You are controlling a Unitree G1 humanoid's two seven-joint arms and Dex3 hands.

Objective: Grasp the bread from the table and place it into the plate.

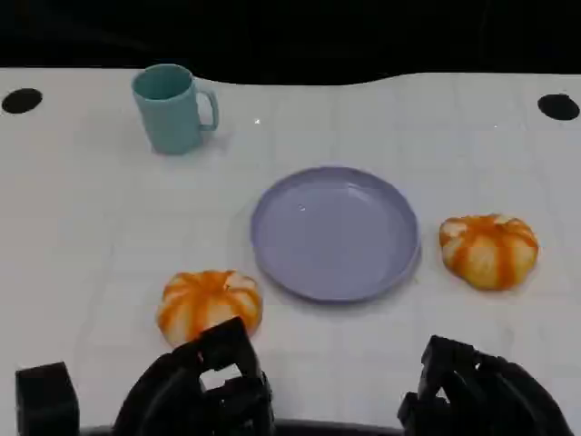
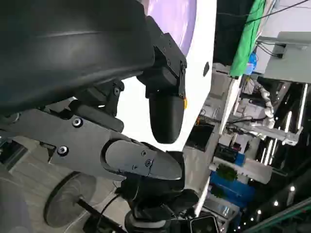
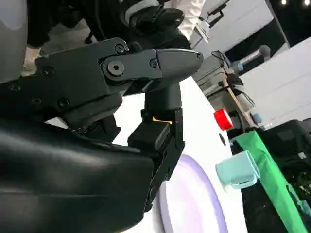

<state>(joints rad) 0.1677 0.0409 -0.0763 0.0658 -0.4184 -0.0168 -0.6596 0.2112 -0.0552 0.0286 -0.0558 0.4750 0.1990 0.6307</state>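
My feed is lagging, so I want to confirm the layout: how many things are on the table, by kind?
Bread: 2, one near the left hand, one right of the plate
Plate: 1, purple
Mug: 1, teal
Total: 4

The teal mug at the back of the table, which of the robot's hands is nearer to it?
Left. The left hand sits at the near edge on the same side as the teal mug, in front of one bread. The right hand is at the near edge on the far side.
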